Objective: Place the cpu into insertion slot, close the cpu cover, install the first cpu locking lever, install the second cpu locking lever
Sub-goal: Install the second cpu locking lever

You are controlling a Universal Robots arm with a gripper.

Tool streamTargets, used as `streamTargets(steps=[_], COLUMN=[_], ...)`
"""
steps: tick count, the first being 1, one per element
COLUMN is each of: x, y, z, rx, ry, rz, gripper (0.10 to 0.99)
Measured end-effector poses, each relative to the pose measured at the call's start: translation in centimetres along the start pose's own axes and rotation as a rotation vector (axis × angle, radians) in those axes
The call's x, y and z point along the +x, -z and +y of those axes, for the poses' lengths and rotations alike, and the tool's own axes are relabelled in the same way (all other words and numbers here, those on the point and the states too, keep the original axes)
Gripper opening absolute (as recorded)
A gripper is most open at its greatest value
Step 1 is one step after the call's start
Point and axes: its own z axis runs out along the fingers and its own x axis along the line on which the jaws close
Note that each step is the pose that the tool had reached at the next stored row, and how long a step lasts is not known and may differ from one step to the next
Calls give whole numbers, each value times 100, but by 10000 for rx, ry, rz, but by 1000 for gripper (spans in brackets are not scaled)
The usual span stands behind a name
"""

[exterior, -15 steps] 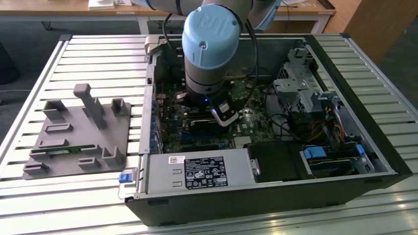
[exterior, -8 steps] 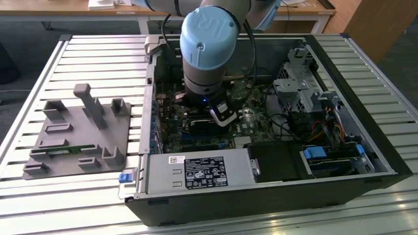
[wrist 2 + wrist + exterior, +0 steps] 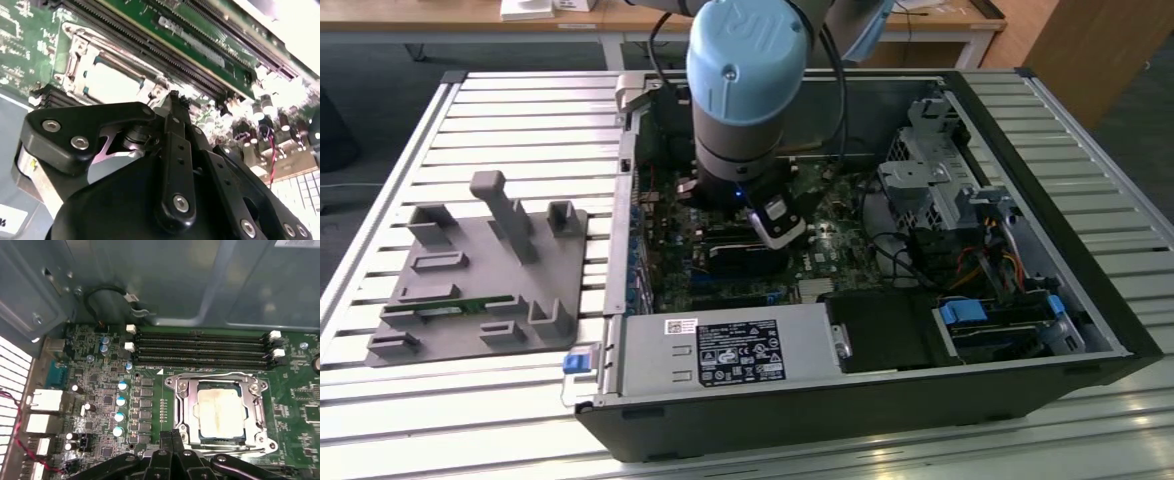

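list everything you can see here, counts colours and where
cpu: 1, silvery, seated in the socket
cover: 1, silver frame, closed over the cpu
memory slots: 4, black, beside the socket
motherboard: 1, green, inside the case
case: 1, black, open, on the slatted table
power supply: 1, silver with black label, at the case's near edge
fixture: 1, grey, exterior view's left
arm: 1, blue-grey, above the motherboard
gripper: 1, black, shut, at the socket's edge

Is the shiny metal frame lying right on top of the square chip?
Touching. In the first wrist view the cpu cover lies flat over the cpu, its frame overlapping the chip's edges with no gap, and the pale top shows through the window.
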Motion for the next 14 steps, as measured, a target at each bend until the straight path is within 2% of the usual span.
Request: streamTargets(steps=[5,11,14], x=[-2,-5,-6], y=[98,261,269], z=[40,105,109], rx=[1,1,-3], ry=[0,0,0], rz=[0,2,-1], gripper=[110,110,110])
